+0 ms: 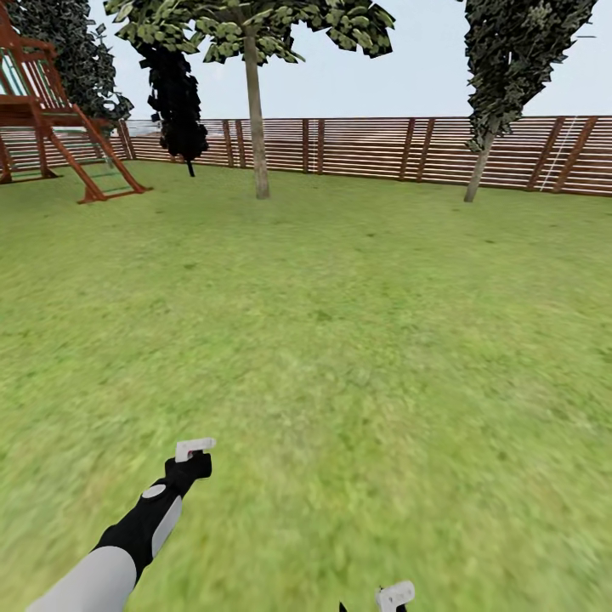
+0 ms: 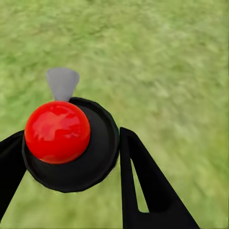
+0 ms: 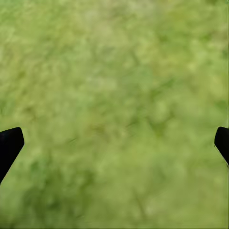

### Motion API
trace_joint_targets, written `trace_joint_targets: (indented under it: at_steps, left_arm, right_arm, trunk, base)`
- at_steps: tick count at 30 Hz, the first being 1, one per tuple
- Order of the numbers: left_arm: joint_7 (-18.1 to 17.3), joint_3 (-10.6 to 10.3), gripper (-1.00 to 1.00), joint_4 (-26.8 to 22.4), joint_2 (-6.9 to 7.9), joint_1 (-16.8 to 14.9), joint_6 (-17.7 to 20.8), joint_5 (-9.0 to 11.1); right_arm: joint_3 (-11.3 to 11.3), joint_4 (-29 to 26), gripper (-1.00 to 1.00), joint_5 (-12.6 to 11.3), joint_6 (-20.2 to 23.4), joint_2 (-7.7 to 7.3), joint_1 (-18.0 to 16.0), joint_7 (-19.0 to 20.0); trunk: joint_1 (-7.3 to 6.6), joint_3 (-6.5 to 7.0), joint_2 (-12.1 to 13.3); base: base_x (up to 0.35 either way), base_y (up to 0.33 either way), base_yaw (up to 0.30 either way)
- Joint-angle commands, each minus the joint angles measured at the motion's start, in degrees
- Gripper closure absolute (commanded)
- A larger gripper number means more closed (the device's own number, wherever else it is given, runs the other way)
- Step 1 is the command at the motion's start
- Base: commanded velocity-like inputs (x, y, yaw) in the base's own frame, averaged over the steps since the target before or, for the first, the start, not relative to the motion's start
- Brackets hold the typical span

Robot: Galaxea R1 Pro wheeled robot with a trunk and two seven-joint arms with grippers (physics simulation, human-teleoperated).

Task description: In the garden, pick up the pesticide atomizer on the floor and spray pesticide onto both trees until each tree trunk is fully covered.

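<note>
Carrying the small black pesticide atomizer with a red dome and grey nozzle (image 2: pixel 67 138) clamped in the left gripper (image 1: pixel 194 455); right gripper (image 3: pixel 114 138) spread wide over lawn. Next, I judge: drive toward the pale-trunked trees (image 1: pixel 255 119) by the brown slat fence (image 1: pixel 382 149).

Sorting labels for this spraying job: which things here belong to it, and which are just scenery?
Job: pesticide atomizer, gripped in left pincer; lawn; broad-crowned tree, possibly a target.
Scenery: slat fence; play frame; dark columnar tree; dark shrub.
</note>
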Motion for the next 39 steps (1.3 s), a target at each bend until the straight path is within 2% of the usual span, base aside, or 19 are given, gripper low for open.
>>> trace_joint_targets:
  at_steps: [1, 39]
  left_arm:
    - [0.01, 0.0, 1.0, 0.0, 0.0, 0.01, 0.0, 0.0]
    - [0.01, 0.0, 1.0, 0.05, 0.0, 0.01, 0.09, 0.0]
  right_arm:
    - [0.0, 0.0, -1.0, -0.01, 0.0, 0.0, 0.0, 0.0]
    - [0.0, -0.01, -1.0, -0.01, 0.0, 0.0, 0.0, 0.0]
  trunk:
    - [0.0, 0.0, 0.0]
    - [0.0, 0.0, 0.0]
  base:
    - [0.338, 0.0, 0.0]
    - [0.338, 0.0, 0.0]
